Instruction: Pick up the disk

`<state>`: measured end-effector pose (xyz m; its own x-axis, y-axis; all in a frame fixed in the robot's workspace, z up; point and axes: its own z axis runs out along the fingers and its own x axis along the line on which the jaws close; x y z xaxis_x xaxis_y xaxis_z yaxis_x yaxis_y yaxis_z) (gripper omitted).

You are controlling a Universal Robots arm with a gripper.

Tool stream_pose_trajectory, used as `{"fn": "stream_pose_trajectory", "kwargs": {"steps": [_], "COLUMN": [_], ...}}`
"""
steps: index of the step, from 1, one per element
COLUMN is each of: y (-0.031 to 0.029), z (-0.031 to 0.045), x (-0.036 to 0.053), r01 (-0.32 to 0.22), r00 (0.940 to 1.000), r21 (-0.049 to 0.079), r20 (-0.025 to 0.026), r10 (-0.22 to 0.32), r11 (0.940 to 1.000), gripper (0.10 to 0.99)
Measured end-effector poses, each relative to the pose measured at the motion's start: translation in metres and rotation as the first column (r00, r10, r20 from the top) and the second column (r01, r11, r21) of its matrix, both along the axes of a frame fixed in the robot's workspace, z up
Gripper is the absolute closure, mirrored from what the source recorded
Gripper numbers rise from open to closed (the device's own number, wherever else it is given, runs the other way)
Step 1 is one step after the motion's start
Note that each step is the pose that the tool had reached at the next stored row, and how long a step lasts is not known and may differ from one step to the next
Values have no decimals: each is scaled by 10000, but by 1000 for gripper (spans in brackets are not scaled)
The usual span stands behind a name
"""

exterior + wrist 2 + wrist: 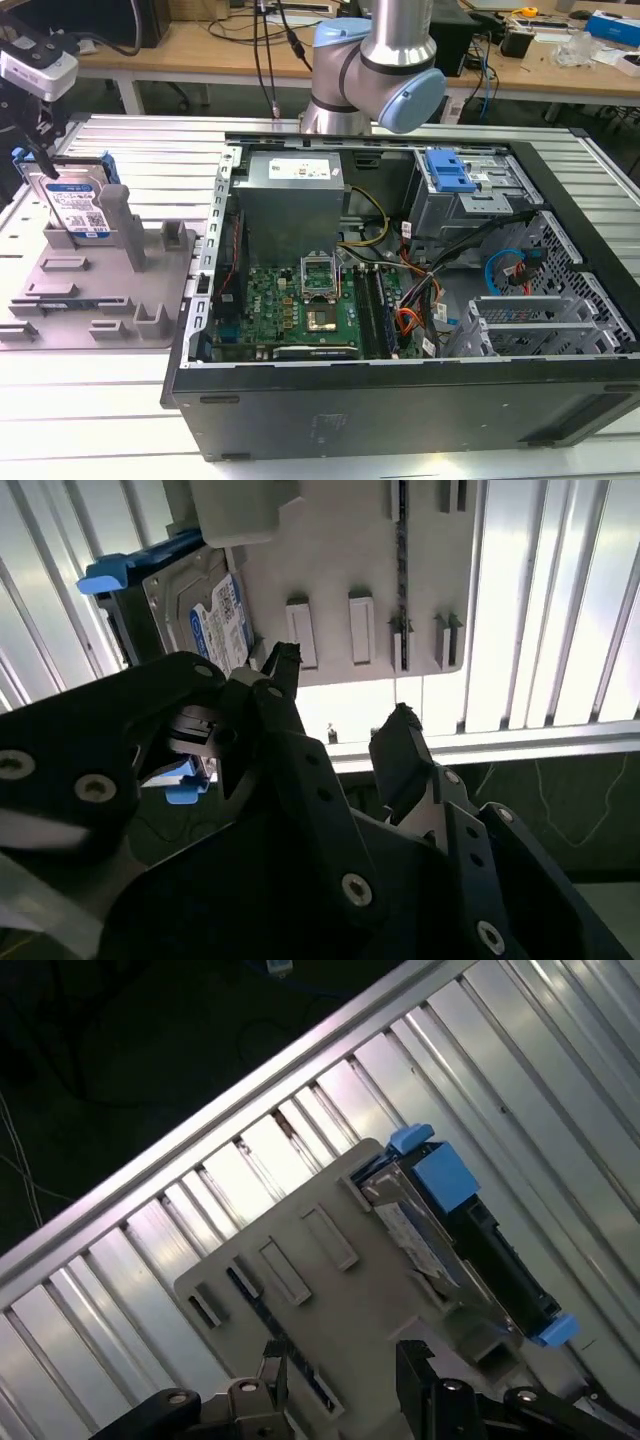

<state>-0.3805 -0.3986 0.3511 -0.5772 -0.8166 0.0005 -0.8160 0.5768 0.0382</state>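
Slatted table (100,400), disk (218,625) just beside hand (343,685)

Near your matt black gripper (342,692), the disk (218,622) shows dull metal, a glossy label and blue plastic rails.

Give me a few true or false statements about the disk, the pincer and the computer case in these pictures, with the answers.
1. The disk stands on edge in the grey fixture. True.
2. The pincer is shut on the disk. False: in the second wrist view it is open with nothing between its fingers, and the disk sits in the fixture.
3. The computer case lies open with its motherboard showing. True.
4. The disk is inside the computer case. False: it is outside, to the exterior view's left of the case.
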Motion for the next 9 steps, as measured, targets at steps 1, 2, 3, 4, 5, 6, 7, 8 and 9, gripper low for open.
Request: {"fn": "stream_pose_trajectory", "kwargs": {"steps": [1,2,3,4,5,6,7,8,9], "y": [0,0,0,0,0,0,0,0,0], "z": [0,0,0,0,0,-1,-1,-1,-2], "x": [0,0,0,0,0,0,0,0,0], "r01": [-277,-446,-652,-913,-1097,-1415,-1636,-1844,-2143], "r00": [9996,9990,9979,9958,9940,9899,9865,9829,9768], "r21": [0,0,-1,0,-1,-1,-1,-2,-7], "r20": [1,1,2,4,5,7,11,18,38], "r10": [277,446,652,913,1097,1415,1636,1844,2143], "r11": [9996,9990,9979,9958,9940,9899,9865,9829,9768], "gripper": [529,529,529,529,529,529,529,529,529]}}
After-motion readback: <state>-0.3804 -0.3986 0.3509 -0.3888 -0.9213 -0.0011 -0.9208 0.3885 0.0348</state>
